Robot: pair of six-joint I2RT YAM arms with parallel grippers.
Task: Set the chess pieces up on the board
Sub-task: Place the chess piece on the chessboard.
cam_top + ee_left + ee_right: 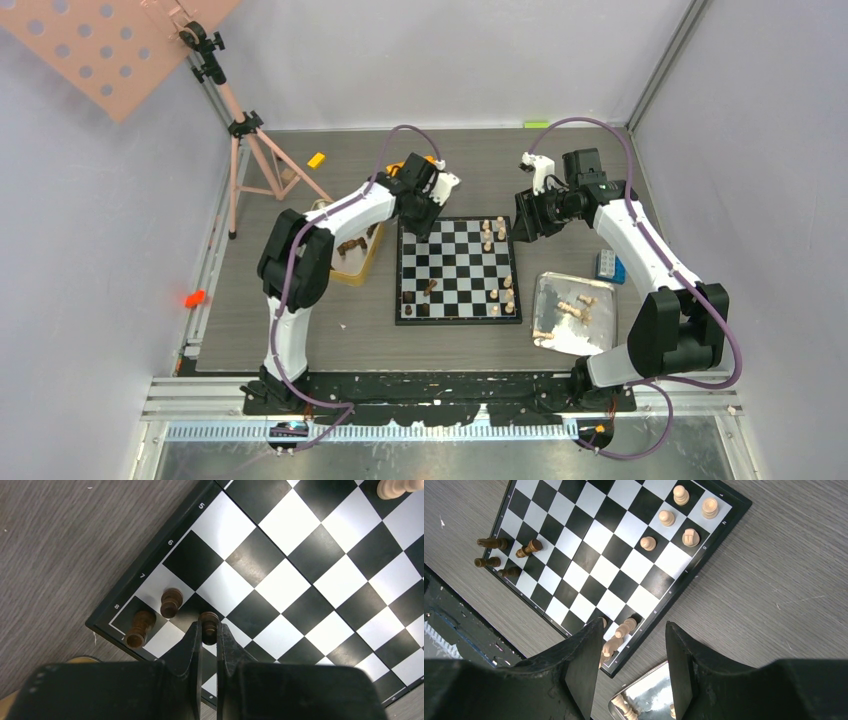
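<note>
Nearest, on the right of the desk [450,345], lies the tray [595,338]. In it is a loose scatter of pale pieces [576,308], several on their sides. Just left of the tray, not touching it, is the board [458,262]. On its near-left corner squares are four dark pieces [486,561], one of them leaning over. In its near-right corner a few pale men [624,629] crowd together.

Left of the board sits the tin [350,277], partly behind the left arm, with a handful of dark men [350,245] lying in it. The brick [607,265] is just beyond the tray's far right corner.

The right tool [633,630] hangs above the board's far-right side. Its fingers [586,655] are about half apart and nothing is between them. Below it, five pale chessmen [666,517] stand upright on the far-right squares.

The left tool [209,630] is at the far-left corner, its fingers [192,645] drawn almost together on one dark piece [209,619]. I cannot tell whether that piece rests on its square. Beside it stand two dark neighbours [171,602], one on the corner square and one on the next edge square.

Farther back on the desk are an orange block [317,159] and, at the far left, a tripod [250,140].
</note>
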